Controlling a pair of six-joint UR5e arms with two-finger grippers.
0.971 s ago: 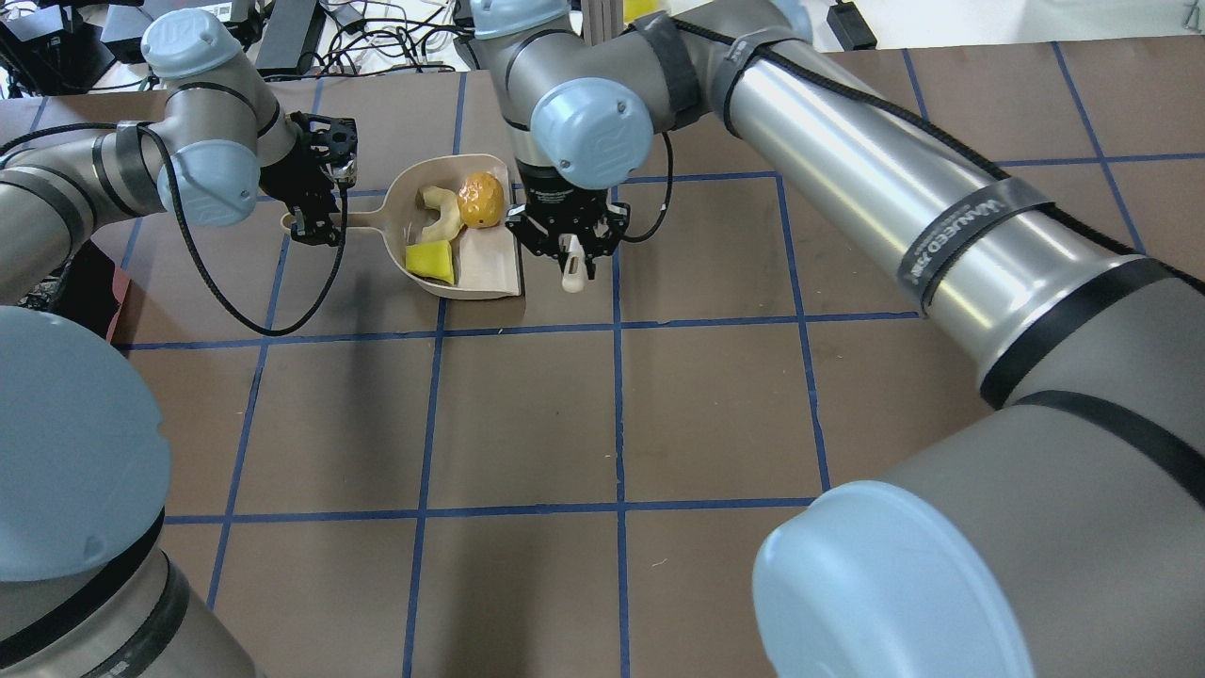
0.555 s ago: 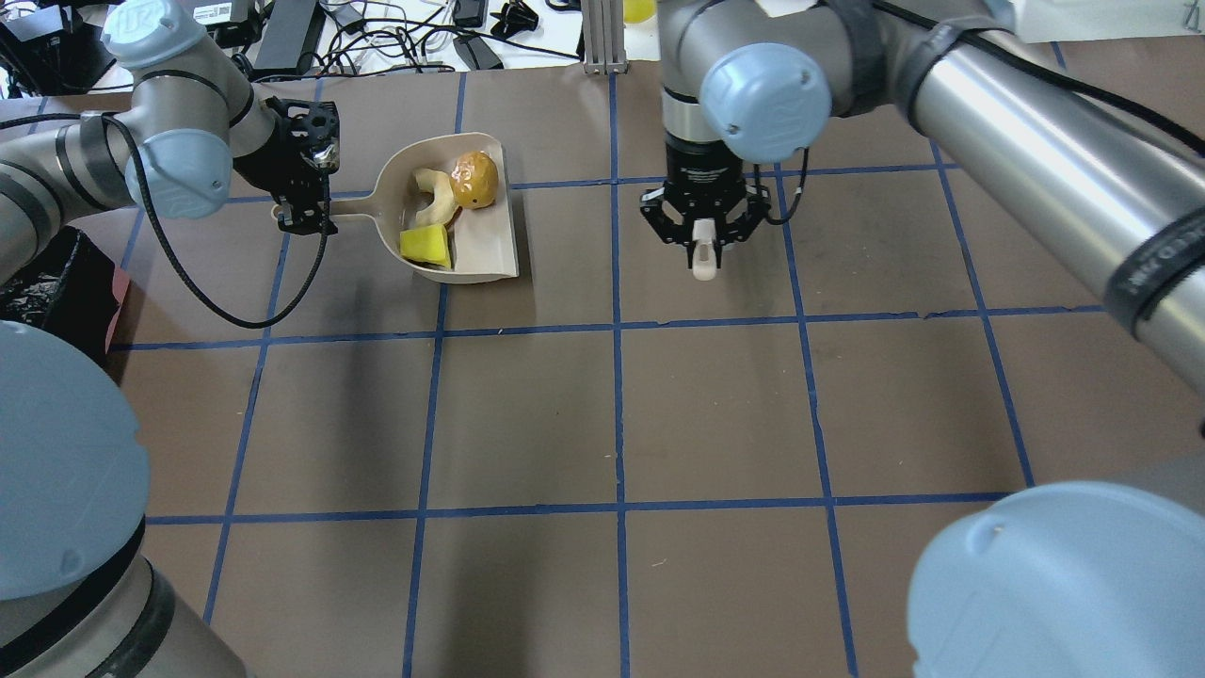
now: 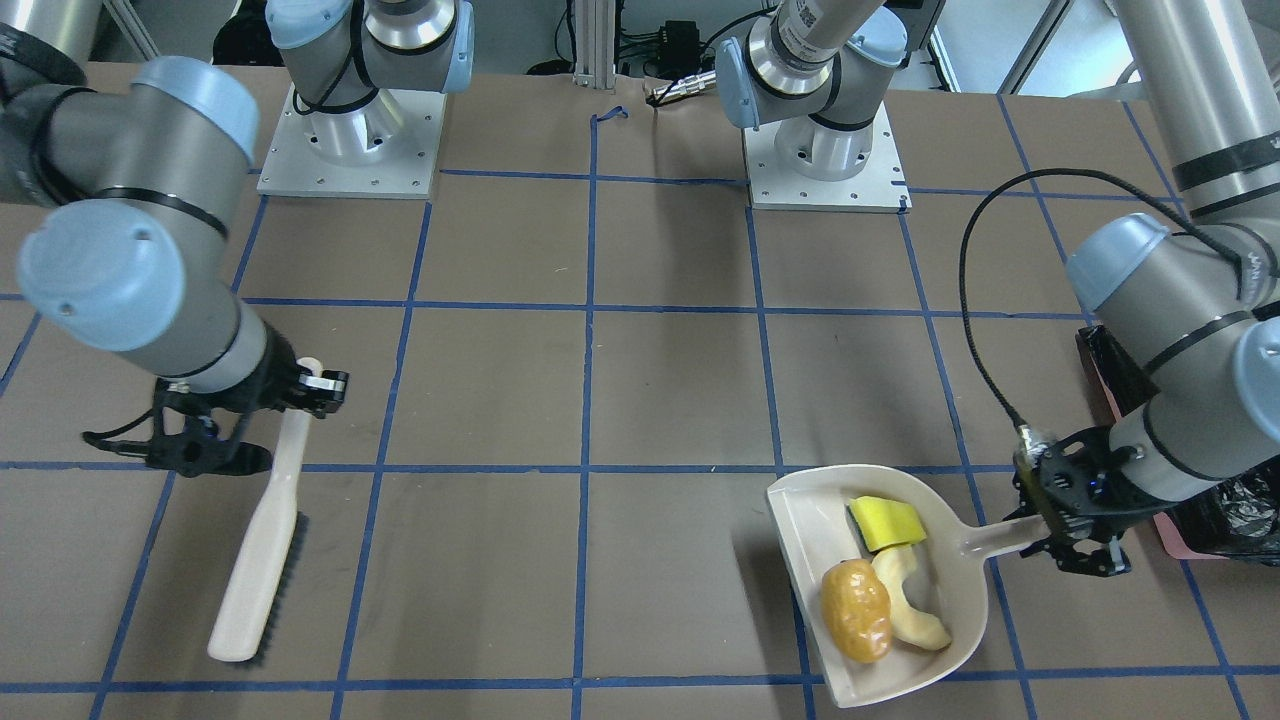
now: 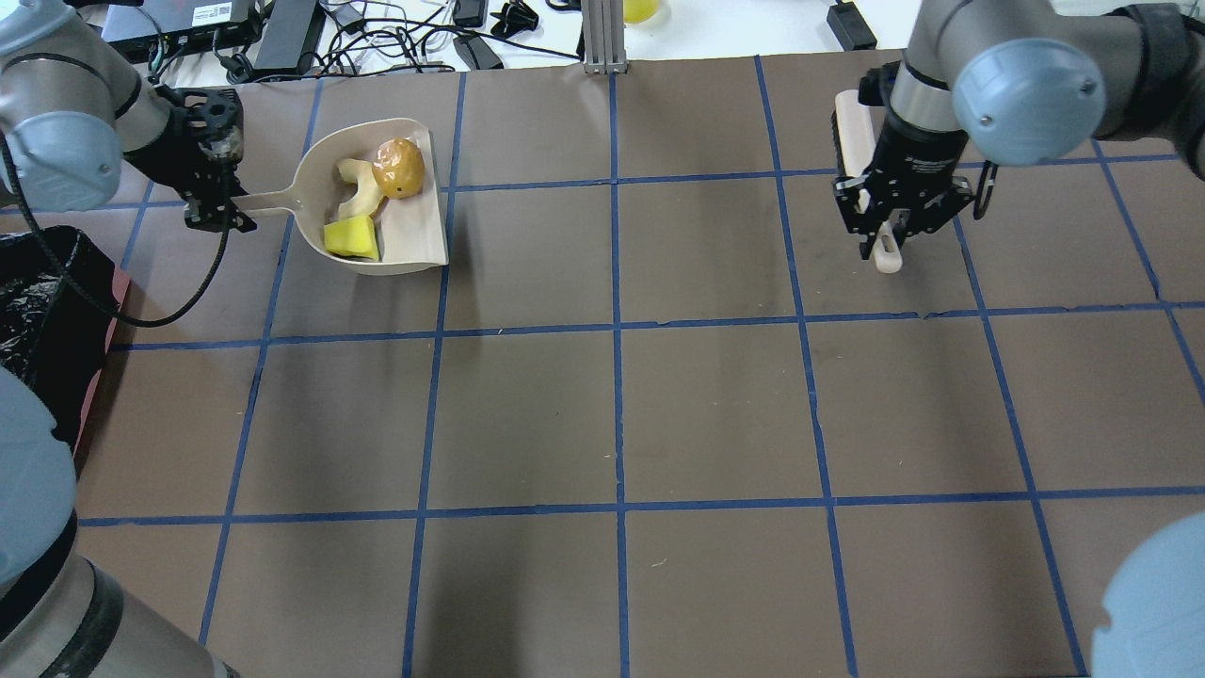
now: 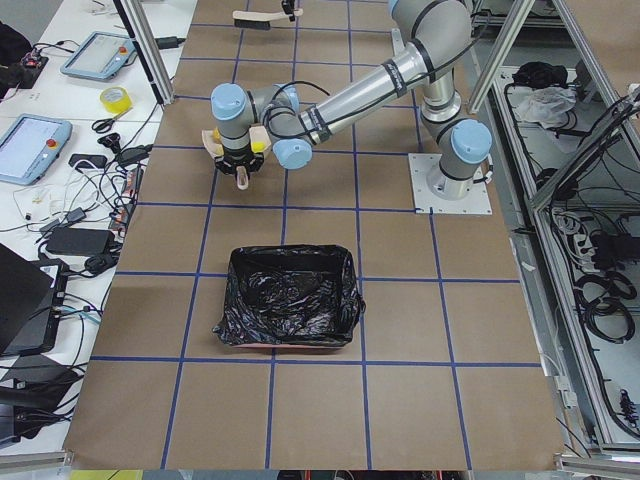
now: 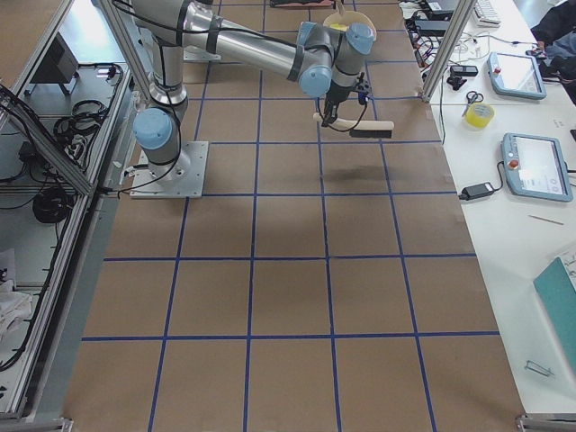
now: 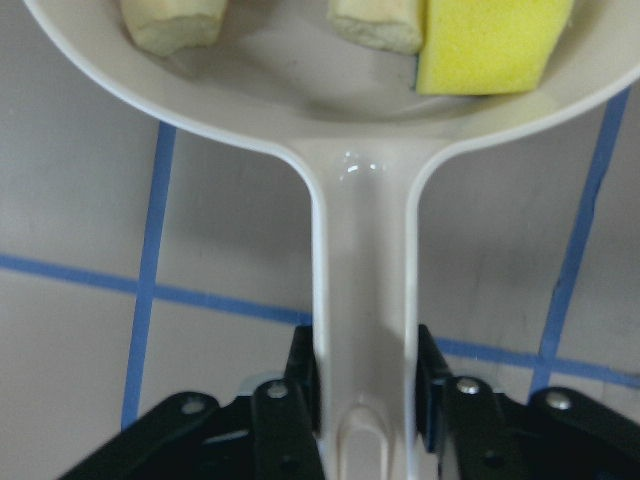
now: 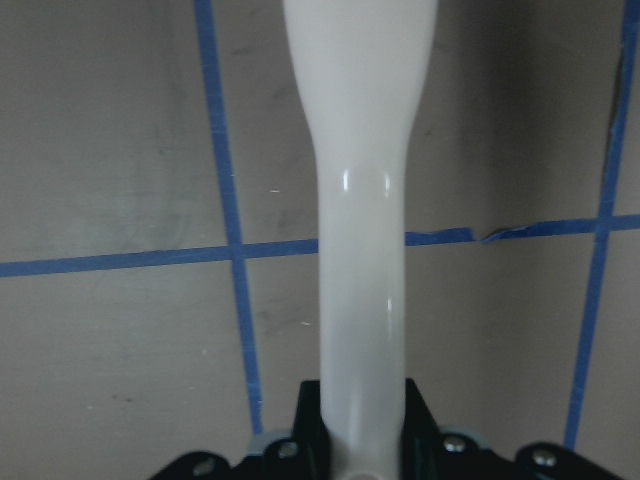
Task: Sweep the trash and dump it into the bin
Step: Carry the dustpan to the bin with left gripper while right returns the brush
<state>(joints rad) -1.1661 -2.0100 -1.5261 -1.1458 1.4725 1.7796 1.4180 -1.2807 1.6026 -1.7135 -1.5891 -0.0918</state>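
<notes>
The black-lined pink bin [image 4: 47,301] is sitting robot-side of the dustpan [image 4: 414,235], off its handle [image 4: 268,200]. The left gripper [image 4: 221,218] is clamping that handle. 3 trash pieces, yellow wedge [image 4: 351,237], cream crescent [image 4: 356,193] and amber lump [image 4: 398,168], are lying in the dustpan. Well apart from it, the right gripper [image 4: 885,243] is pinching a brush [image 3: 262,540].

Bright, even light falls from above. On the brown surface [image 4: 527,414] the arms cast only soft, wide shadows with blurred edges, and the dustpan [image 3: 805,525] lays a faint one beside its open lip. Small white glints sit on the dustpan's handle in the left wrist view, on the brush [image 8: 365,250] handle and on the amber lump [image 3: 855,610]. The black liner of the bin [image 5: 285,300] shines in crinkled patches. Both wrist views are slightly soft. In the overhead view the left arm [image 4: 28,490] and right arm [image 4: 1158,603] loom large and out of focus at the bottom corners.
</notes>
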